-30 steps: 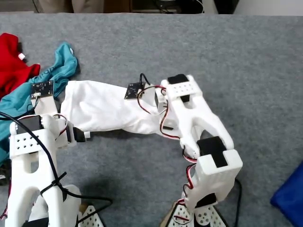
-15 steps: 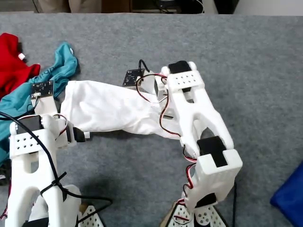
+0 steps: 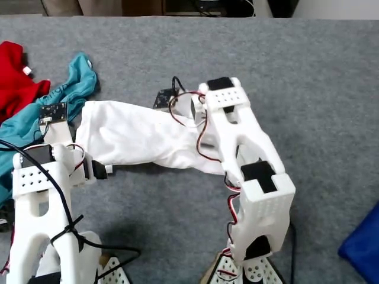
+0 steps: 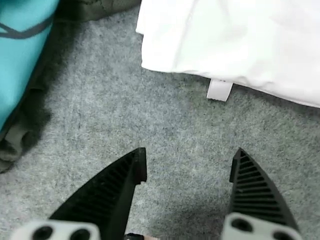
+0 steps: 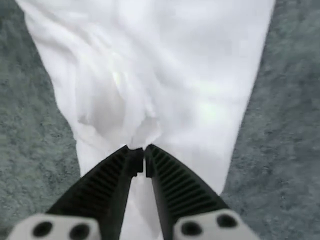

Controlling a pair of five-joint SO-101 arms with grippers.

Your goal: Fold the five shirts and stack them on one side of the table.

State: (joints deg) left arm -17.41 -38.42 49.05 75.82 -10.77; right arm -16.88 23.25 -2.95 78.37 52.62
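A white shirt (image 3: 130,133) lies crumpled lengthwise across the middle of the grey table. My right gripper (image 5: 144,150) is shut on a pinched fold of the white shirt (image 5: 165,65) near its right end, under the right arm's wrist (image 3: 222,100). My left gripper (image 4: 190,160) stands open just above bare table, a short way from the white shirt's (image 4: 240,40) left edge and its small white tag (image 4: 220,90). Nothing is between its fingers. The left arm (image 3: 41,177) stands at the near left.
A teal shirt (image 3: 71,94) and a red shirt (image 3: 15,83) lie heaped at the far left; the teal shirt (image 4: 20,45) is close beside my left gripper. A blue cloth (image 3: 361,242) shows at the near right edge. The table's far and right parts are bare.
The right arm has shifted slightly away from the front edge, and its gripper has shut on the pinched fold of the white shirt. The left arm has not moved.
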